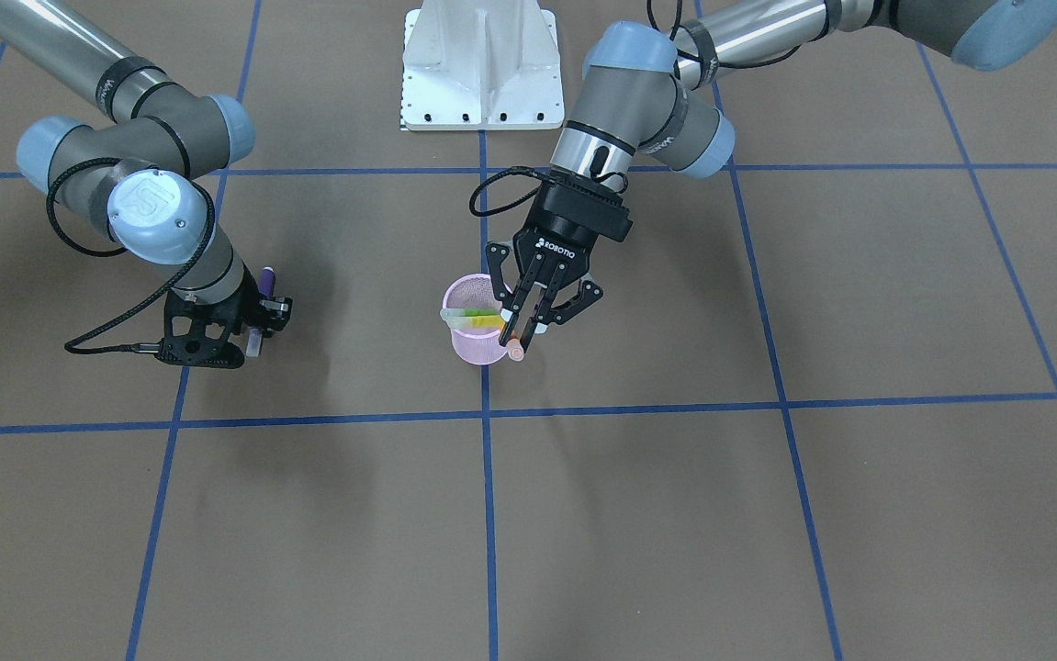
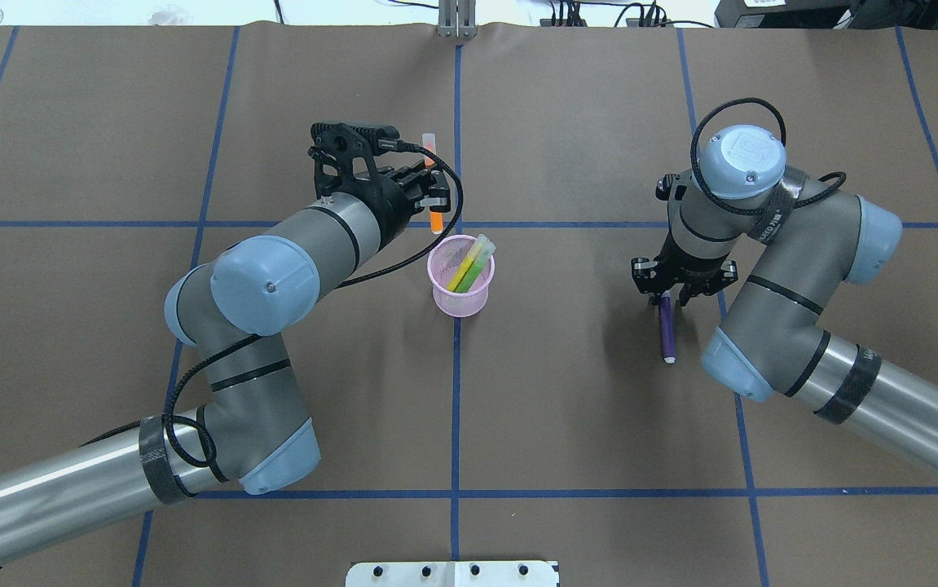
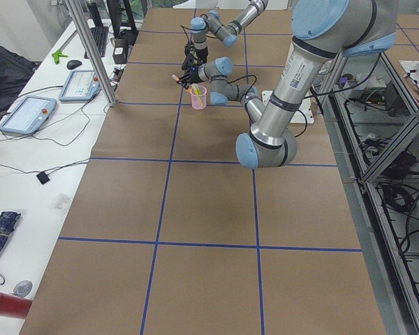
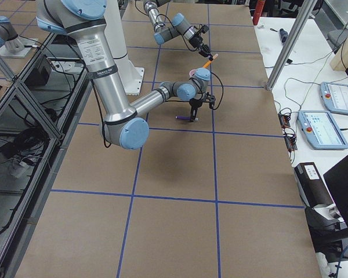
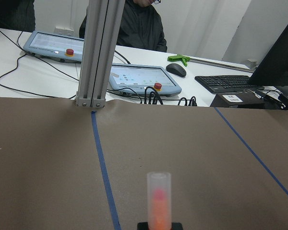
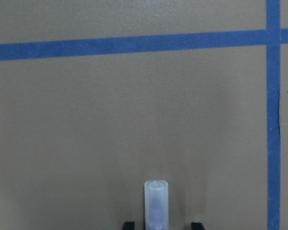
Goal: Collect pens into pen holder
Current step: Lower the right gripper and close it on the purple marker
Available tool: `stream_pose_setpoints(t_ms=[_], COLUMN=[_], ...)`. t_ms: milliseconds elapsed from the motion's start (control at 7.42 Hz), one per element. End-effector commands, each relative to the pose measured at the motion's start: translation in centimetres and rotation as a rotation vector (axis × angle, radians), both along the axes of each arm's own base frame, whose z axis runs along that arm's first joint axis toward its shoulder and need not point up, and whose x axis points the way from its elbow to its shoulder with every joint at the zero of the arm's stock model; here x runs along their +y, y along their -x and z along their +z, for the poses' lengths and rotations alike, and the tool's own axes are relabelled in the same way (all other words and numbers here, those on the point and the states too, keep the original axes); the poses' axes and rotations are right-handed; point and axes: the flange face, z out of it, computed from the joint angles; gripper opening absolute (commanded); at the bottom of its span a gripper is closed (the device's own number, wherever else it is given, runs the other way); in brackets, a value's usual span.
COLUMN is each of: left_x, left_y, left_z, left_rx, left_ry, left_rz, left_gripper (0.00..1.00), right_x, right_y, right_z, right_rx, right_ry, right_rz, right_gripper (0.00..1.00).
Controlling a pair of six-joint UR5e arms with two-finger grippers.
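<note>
The left tool (image 2: pixel 433 196) is found closed on the orange pen (image 2: pixel 436 220), which is held tilted just beyond the pen holder (image 2: pixel 456 303) on its far-edge side. The pen holder stands mid-tabletop (image 2: pixel 566 424), with the green pen (image 2: pixel 473 262) leant inside. Toward the right edge, the right tool (image 2: pixel 667 298) is seen open astride the purple pen (image 2: pixel 667 334), which is lying flat.
</note>
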Motion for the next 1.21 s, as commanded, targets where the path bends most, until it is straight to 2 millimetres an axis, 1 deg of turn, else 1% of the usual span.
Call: stream_pose_setpoints(t_ms=[0, 808, 1078], left_x=[-0.01, -0.01, 0.09], left_y=[-0.02, -0.02, 0.15], left_z=[0.02, 0.02, -0.23], left_rx=[0.000, -0.001, 0.005], left_ry=[0.001, 0.000, -0.003], left_rz=[0.000, 0.000, 0.002], left_gripper=[0.00, 0.00, 0.00], right_x=[0.02, 0.04, 0.09], right_y=[-0.03, 0.10, 0.19], right_z=[0.09, -0.11, -0.28], right_rx=[0.001, -0.001, -0.003], right_ry=[0.001, 0.000, -0.001], right_rz=[0.000, -0.001, -0.001], right_gripper=[0.45, 0.45, 0.42])
